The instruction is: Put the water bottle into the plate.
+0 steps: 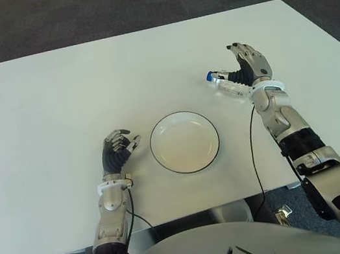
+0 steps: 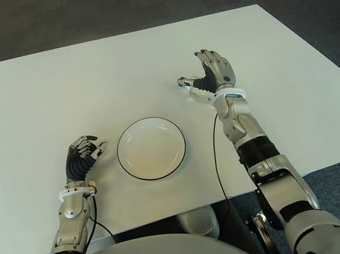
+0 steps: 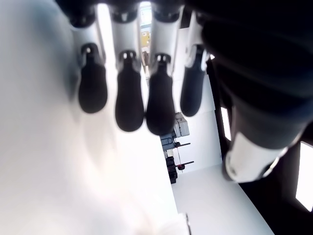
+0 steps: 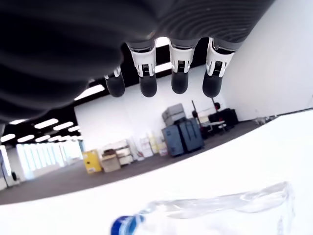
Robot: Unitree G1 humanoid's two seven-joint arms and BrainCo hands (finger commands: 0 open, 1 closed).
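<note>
The clear plastic water bottle with a blue cap [image 1: 227, 85] is lying on its side on the white table [image 1: 71, 91], toward the right edge and well back from the near edge, its cap pointing to the left. The right hand [image 1: 248, 66] is hovering directly over the bottle's base end; in its wrist view the fingers [image 4: 179, 78] are stretching out straight above the bottle [image 4: 215, 211], holding nothing. The round white plate with a dark rim [image 1: 184, 142] is sitting near the middle of the near edge, apart from the bottle. The left hand [image 1: 116, 151] is showing just left of the plate, fingers loosely curled and empty.

The grasp looks like the step in hand. To do it well, the hand should probably be lowering until the palm is meeting the bottle's body, with the fingers wrapping across its width rather than along it, since a round bottle on its side could roll away.
</note>
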